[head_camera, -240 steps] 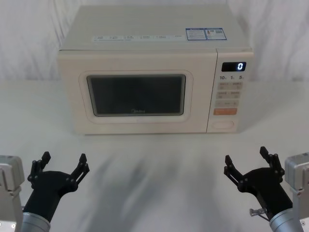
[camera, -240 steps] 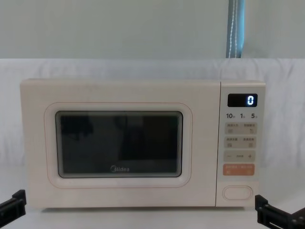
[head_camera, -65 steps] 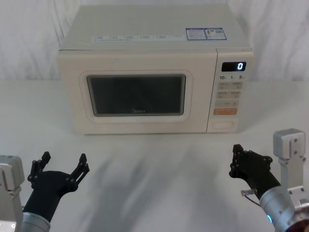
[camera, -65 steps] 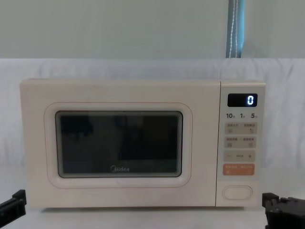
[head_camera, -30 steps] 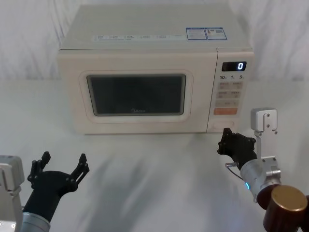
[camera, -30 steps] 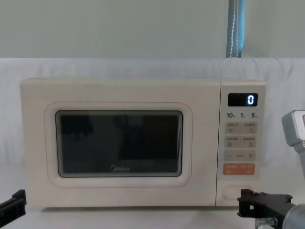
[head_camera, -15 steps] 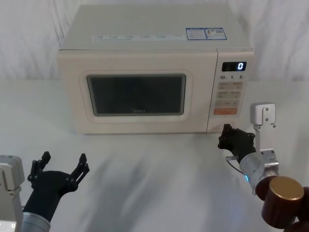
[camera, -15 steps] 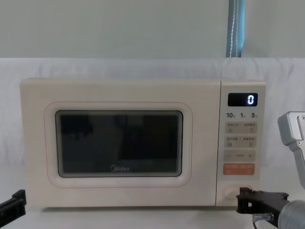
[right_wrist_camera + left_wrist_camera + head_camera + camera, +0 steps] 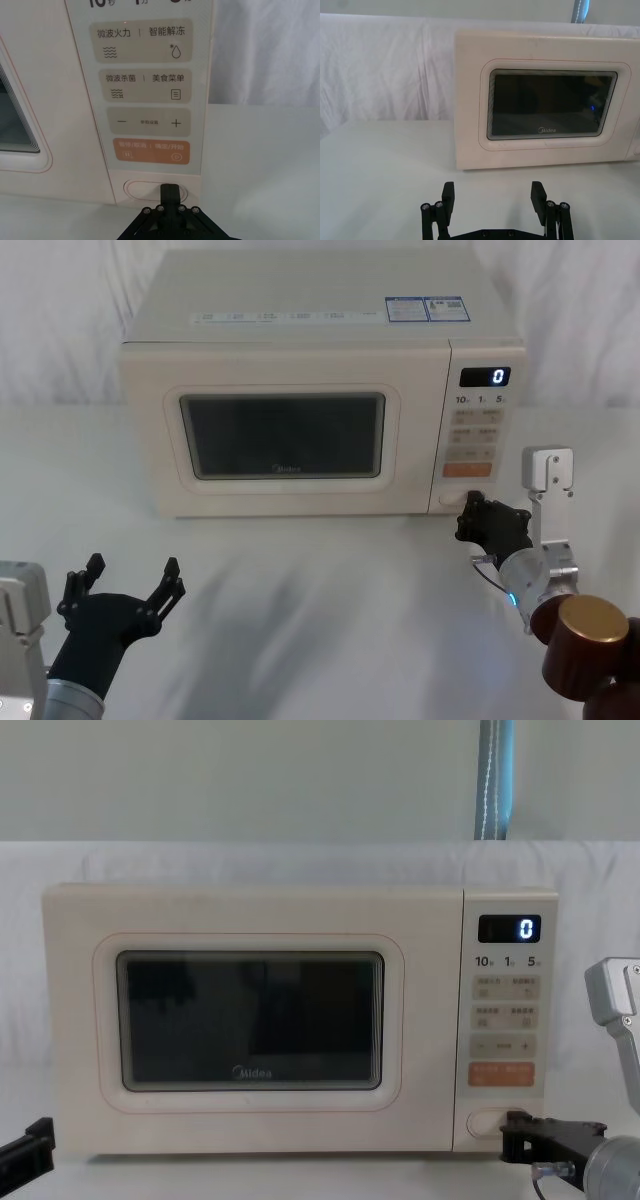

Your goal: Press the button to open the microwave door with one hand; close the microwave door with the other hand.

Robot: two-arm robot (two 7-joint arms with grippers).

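— While the left gripper (image 9: pixel 125 585) waits low at the near left of the table (image 9: pixel 320 570), fingers spread and holding nothing, what is in front of it?

— Well apart from it, the microwave door (image 9: pixel 285 435) sits flush in the cream body, shut. Through the left wrist view, the dark window and the Midea logo face that gripper squarely, with bare cloth between them.

— And moving right?

— Past the door comes the keypad panel (image 9: pixel 505 1020): the display reads 0, the small cream keys sit under it, then the orange key (image 9: pixel 151 150), and at the bottom the button (image 9: pixel 150 191), a plain wide pill.

— Where is the right gripper?

— The right gripper (image 9: pixel 478 517) is at the panel's lower corner, fingers clenched together into 1 black tip. In the right wrist view that tip overlaps the right part of the button; I cannot tell whether it is touching or just short of it.

— What could go wrong?

— I see 2 risks. The orange key lies just above, so a tip that drifts upward as it pushes could start a cycle instead of releasing the latch. A push that lands off the button's centre or stops too shallow may leave the door latched. If the door does release, its free edge looks likely to swing out beside the right gripper and could strike it.
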